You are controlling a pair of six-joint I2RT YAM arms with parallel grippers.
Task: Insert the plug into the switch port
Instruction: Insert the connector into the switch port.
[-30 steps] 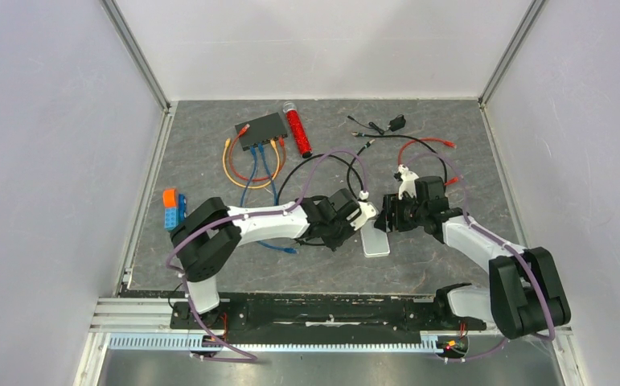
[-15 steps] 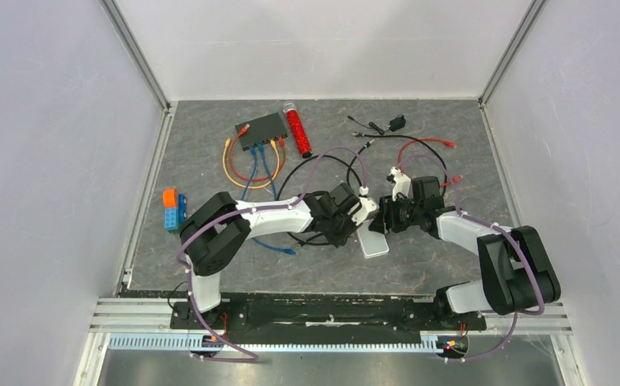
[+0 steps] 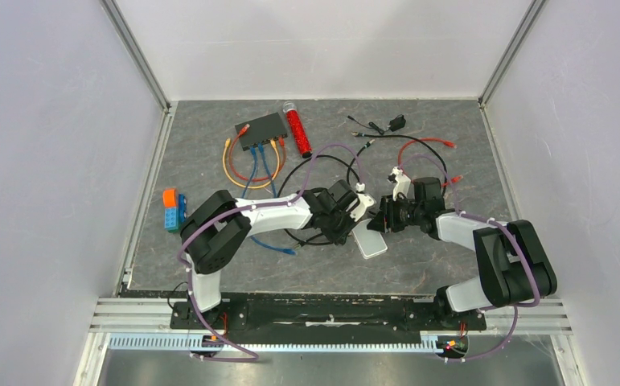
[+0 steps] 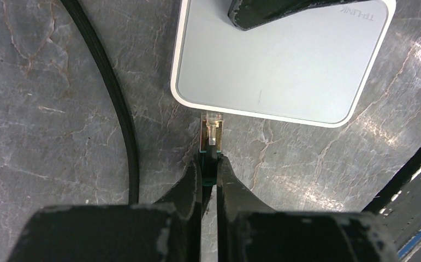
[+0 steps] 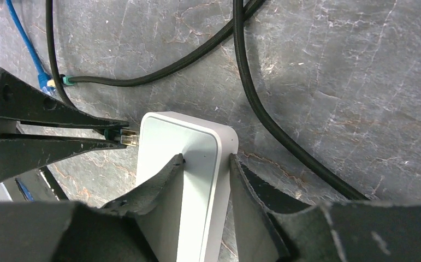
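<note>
Grey marbled matting [image 3: 451, 257] covers the work surface, with white walls on three sides.

1. My left gripper [image 4: 209, 164] is clamped tight on the plug [image 4: 212, 134], pinching its dark boot. In the left wrist view the clear connector projects toward 12 o'clock, and its tip touches the near edge of the white box [image 4: 284, 65].
2. My right gripper [image 5: 205, 158] straddles one corner of that box. One finger [image 5: 153, 185] lies across the pale top face; the other stands against the side wall. The jaws stand apart, and I cannot tell whether they press the box or merely rest on it.
3. The switch port [image 3: 264, 142] sits in the edge of the white box that the plug's tip touches. In the top view it is between the grippers, right at the plug's tip.
4. An orange cable [image 3: 226, 159] and a blue cable [image 3: 249, 173] run into the black switch.
5. A red cylinder [image 3: 297, 130] lies just beside the switch, at its 3 o'clock side.
6. A black cable [image 4: 110, 93] curves across the mat at 9 o'clock of the plug.
</note>
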